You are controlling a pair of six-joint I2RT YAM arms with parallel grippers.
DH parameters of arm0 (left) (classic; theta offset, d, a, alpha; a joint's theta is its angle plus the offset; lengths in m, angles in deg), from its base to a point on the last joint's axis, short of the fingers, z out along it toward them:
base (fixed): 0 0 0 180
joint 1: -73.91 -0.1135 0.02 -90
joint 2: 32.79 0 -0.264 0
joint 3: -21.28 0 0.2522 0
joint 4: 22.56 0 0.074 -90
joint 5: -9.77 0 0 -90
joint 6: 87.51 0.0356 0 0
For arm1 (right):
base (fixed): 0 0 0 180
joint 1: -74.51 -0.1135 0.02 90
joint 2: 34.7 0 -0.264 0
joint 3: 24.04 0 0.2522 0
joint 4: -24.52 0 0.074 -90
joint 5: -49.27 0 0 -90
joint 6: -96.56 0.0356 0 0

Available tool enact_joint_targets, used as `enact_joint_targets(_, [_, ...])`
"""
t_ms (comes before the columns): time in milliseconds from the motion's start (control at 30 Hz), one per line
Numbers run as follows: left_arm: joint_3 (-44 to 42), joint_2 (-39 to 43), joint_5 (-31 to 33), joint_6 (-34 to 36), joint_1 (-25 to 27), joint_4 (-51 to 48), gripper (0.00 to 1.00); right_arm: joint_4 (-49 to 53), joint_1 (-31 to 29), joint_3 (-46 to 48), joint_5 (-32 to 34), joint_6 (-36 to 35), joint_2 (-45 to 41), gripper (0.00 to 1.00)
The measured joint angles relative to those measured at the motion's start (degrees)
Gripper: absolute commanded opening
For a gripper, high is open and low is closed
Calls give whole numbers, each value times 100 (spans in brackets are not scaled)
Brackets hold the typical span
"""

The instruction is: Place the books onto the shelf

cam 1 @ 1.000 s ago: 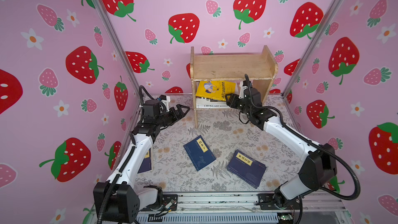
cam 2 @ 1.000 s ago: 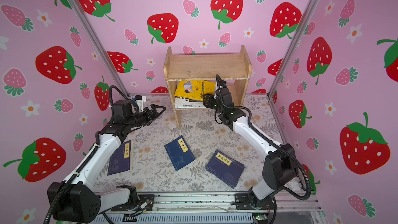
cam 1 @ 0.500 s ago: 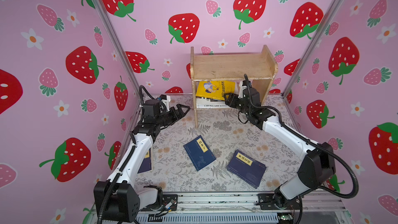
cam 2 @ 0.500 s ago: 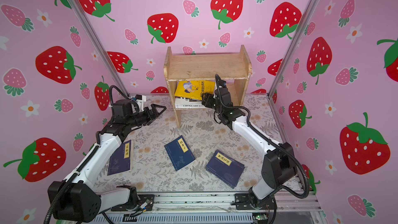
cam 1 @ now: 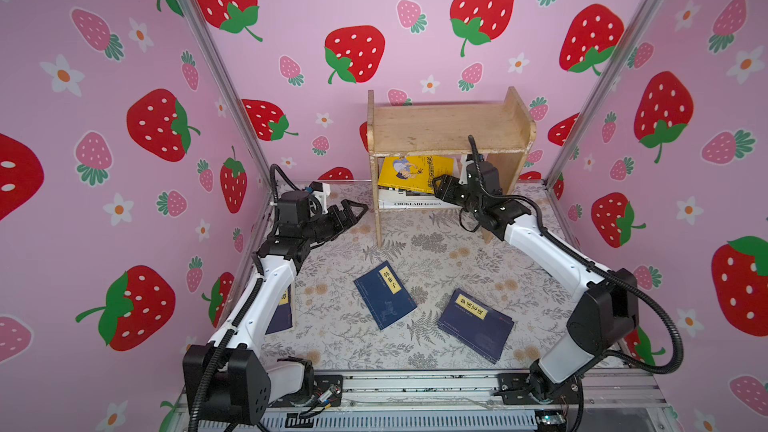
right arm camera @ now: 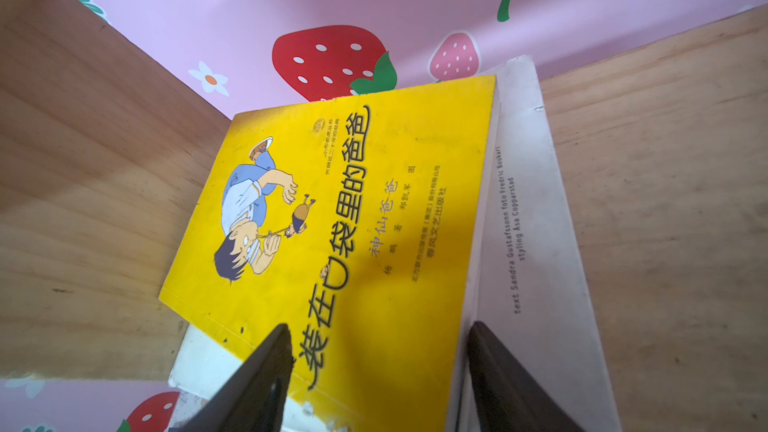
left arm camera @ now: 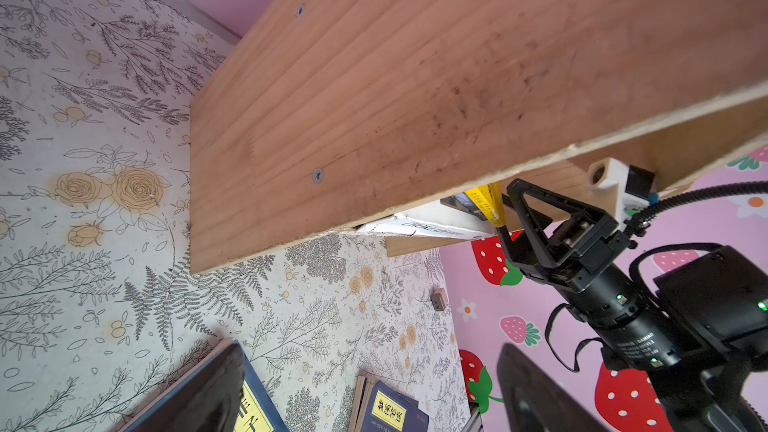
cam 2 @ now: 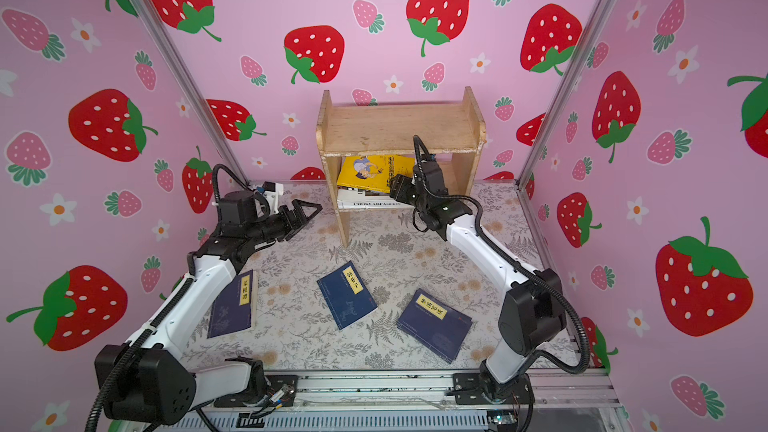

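Your right gripper (cam 1: pixel 442 189) is at the mouth of the lower tier of the shelf (cam 1: pixel 449 126); its jaws stand part-way spread, and in the right wrist view the yellow book (right arm camera: pixel 332 218) shows cover-up between the two fingers (right arm camera: pixel 266 367), with nothing pinched; the tips sit at that book's near edge, and you cannot tell from these views whether they touch it. Your left gripper (cam 1: pixel 353 211) hangs above the bench (cam 1: pixel 436 251), just beside the shelf's left side panel; its jaws are spread wide and hold nothing.

The shelf stands at the bench's far edge, a little right of the middle; in its lower tier the white book (cam 1: pixel 415 204) lies flat with its spine facing you, close to the left side panel; the yellow book rests on top of it, tilted; a thin dark layer shows between the two, too little to name.

Three more books lie flat on the bench, off the shelf and apart from one another; the middle navy book (cam 1: pixel 384 295) is near the bench's centre; the right navy book (cam 1: pixel 476 324) lies toward the near right corner; the left navy book (cam 2: pixel 232 305) lies along the left edge, partly under the left arm (cam 2: pixel 199 284); each shows a yellow title label.
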Motion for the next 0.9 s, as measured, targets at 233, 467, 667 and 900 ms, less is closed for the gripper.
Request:
enact_joint_targets(233, [0, -197, -111, -90, 2, 188, 95, -1001, 114, 896, -269, 269, -341, 45])
enact_joint_targets(467, [0, -238, -146, -151, 7, 262, 95, -1947, 299, 1495, -774, 704, -551, 38])
enact_joint_targets(667, [0, -238, -149, -190, 7, 273, 95, -2500, 411, 1659, -1388, 1239, -564, 34])
enact_joint_targets(900, [0, -238, -149, -192, 7, 275, 95, -2267, 393, 1613, -1611, 1421, -553, 24])
